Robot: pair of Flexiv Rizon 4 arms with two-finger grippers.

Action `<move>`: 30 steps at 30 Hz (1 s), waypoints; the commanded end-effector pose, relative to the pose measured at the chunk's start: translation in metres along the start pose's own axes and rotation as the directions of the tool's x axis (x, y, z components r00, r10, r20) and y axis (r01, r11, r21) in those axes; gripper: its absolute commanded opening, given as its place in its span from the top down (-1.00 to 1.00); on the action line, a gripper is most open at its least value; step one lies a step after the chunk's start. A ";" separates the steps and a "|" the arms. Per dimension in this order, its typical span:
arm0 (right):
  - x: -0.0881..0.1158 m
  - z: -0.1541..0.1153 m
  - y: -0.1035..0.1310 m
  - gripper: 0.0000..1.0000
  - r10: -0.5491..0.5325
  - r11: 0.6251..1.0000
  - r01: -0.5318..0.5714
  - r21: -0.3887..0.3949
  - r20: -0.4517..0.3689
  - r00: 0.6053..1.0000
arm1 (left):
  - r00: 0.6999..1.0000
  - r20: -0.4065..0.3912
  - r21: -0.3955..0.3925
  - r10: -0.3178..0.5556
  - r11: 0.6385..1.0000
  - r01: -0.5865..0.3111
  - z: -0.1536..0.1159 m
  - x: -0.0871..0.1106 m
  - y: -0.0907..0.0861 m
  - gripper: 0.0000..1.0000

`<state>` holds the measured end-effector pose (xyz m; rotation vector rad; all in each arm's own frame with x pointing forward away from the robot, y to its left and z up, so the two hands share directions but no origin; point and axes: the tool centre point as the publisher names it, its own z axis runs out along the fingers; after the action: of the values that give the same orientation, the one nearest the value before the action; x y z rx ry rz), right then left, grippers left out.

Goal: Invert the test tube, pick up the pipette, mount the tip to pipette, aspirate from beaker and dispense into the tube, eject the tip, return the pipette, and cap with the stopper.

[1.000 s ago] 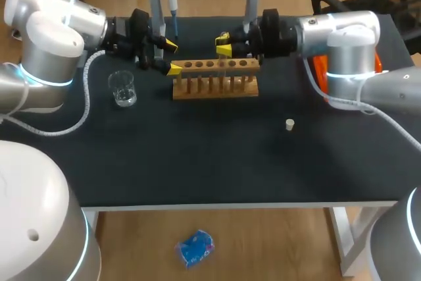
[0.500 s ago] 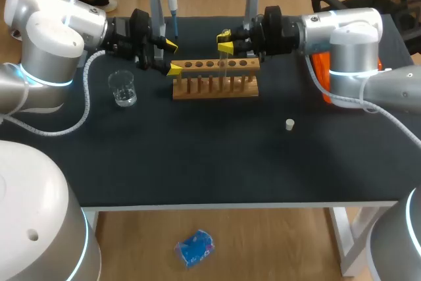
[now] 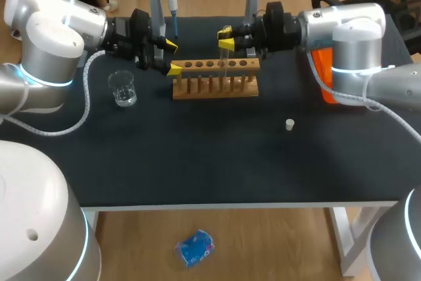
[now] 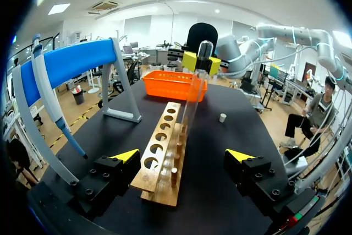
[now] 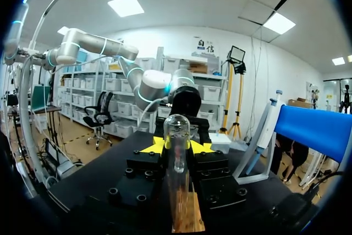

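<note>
Glass beaker (image 3: 123, 88) stands at our left on the table (image 3: 197, 162). Our left pincer (image 3: 173, 57) is spread wide at the wooden rack's (image 3: 215, 78) left end. Our right pincer (image 3: 226, 37) pinches the test tube (image 5: 177, 152) upright, rounded end up, over the rack. 1 stopper (image 3: 289, 124) lies well apart, rightward.

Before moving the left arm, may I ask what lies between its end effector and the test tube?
Only the wooden rack, running from the left end effector to the test tube, as the left wrist view shows.
</note>
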<state>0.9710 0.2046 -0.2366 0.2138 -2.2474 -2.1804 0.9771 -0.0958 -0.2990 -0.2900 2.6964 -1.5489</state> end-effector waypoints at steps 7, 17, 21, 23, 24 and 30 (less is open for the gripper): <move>0.002 -0.003 0.011 1.00 -0.012 1.000 0.012 0.003 0.005 1.000 | 1.000 -0.005 -0.003 -0.001 1.000 0.001 -0.001 -0.001 0.000 -1.00; 0.003 -0.002 0.021 1.00 -0.023 1.000 0.023 -0.008 -0.001 1.000 | 1.000 -0.005 -0.003 -0.001 1.000 0.001 -0.001 -0.001 0.000 -1.00; 0.003 -0.002 0.025 1.00 -0.030 0.999 0.030 -0.011 -0.002 1.000 | 1.000 -0.005 -0.003 -0.001 1.000 0.001 -0.001 -0.001 0.000 -1.00; 0.004 -0.003 0.029 1.00 -0.033 0.999 0.033 -0.013 -0.002 0.999 | 1.000 -0.005 -0.003 -0.001 1.000 0.001 -0.001 -0.001 0.000 -1.00; 0.004 -0.004 0.031 1.00 -0.035 0.999 0.035 -0.013 -0.001 0.999 | 1.000 -0.005 -0.003 -0.001 1.000 0.001 -0.001 -0.001 0.000 -1.00; 0.007 -0.008 0.047 1.00 -0.026 0.999 0.026 -0.019 -0.002 1.000 | 1.000 -0.005 -0.003 -0.001 1.000 0.001 -0.001 -0.001 0.000 -1.00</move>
<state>0.9657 0.2021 -0.1983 0.2691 -2.2263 -2.2286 0.9770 -0.0957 -0.2988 -0.2900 2.6966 -1.5483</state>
